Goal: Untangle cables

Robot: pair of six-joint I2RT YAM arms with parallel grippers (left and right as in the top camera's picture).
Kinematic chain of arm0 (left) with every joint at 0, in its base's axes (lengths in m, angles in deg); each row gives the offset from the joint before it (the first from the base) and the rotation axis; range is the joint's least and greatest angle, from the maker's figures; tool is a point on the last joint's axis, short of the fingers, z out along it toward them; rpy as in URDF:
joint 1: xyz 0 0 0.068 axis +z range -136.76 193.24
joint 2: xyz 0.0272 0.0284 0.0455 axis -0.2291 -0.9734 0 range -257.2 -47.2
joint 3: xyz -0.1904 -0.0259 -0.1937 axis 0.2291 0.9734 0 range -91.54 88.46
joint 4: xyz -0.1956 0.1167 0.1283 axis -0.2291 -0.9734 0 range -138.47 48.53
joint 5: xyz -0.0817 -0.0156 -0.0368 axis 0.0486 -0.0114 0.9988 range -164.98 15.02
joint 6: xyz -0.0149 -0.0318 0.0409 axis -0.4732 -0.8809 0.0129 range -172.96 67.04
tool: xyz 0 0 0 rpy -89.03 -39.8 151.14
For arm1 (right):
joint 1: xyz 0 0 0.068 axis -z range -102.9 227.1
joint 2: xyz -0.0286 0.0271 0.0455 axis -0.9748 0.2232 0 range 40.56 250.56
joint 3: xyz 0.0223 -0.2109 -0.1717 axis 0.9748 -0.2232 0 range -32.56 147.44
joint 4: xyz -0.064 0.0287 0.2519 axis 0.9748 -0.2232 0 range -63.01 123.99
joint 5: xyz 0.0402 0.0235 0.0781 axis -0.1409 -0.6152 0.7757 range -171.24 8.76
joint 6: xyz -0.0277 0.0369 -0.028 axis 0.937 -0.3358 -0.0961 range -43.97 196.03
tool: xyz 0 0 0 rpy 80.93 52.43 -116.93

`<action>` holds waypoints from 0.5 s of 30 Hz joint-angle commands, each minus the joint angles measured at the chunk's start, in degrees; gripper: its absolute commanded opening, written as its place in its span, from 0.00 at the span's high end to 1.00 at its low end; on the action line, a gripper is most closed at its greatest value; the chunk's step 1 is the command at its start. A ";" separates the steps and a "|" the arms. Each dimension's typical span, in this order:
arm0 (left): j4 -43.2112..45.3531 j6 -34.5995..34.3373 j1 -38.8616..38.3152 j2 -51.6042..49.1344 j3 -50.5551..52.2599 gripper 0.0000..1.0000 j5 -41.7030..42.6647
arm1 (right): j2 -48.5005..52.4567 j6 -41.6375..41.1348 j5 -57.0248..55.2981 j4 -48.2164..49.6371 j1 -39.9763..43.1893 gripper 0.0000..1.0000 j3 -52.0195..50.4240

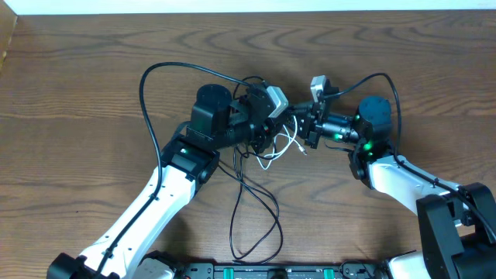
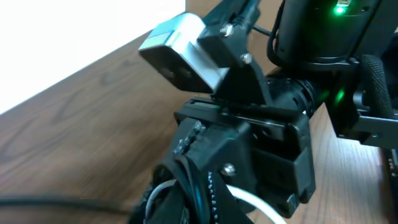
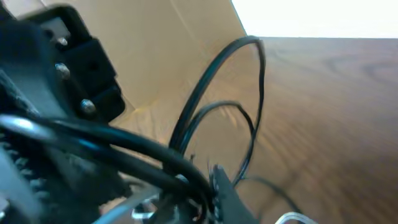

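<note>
The cables form a knot [image 1: 277, 143] between my two grippers at mid-table. A white cord [image 1: 280, 149] curls under the knot, and black loops [image 1: 260, 221] trail toward the front edge. My left gripper [image 1: 271, 130] is shut on the bundle. In the left wrist view a black cord [image 2: 189, 186] and the white cord [image 2: 261, 202] pass through that gripper [image 2: 202, 198]. My right gripper [image 1: 304, 130] faces it, almost touching. In the right wrist view a thick black cord [image 3: 124, 146] passes close in front of this gripper, and thin black loops [image 3: 249, 93] rise behind.
The right arm's body [image 2: 323, 37], its green light on, fills the left wrist view close ahead. A long black lead [image 1: 155, 77] arcs over the left arm. Bare wooden table [image 1: 93, 70] lies all around, with its far edge [image 1: 248, 12] at the top.
</note>
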 commanded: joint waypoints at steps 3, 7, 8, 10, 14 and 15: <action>-0.85 -0.39 -0.07 0.09 0.04 0.92 3.91 | -0.15 -1.90 -8.92 -6.51 0.50 0.99 -0.07; -2.34 -0.39 -0.07 0.09 0.04 0.92 3.89 | -0.15 -3.08 -14.73 -13.94 2.32 0.99 -0.07; -2.71 -0.37 -0.02 0.09 0.04 0.92 3.89 | -0.15 -3.08 -16.22 -16.11 2.95 0.99 -0.07; -3.72 -0.37 -0.02 0.09 0.04 0.92 3.63 | -0.15 -3.08 -18.86 -19.63 3.98 0.99 -0.07; -5.40 -0.37 0.61 0.09 0.04 0.92 3.43 | -0.15 -3.04 -23.26 -26.27 6.25 0.99 -0.07; -5.62 -0.35 0.90 0.09 0.04 0.92 3.43 | -0.15 -3.02 -24.00 -27.63 6.86 0.99 -0.07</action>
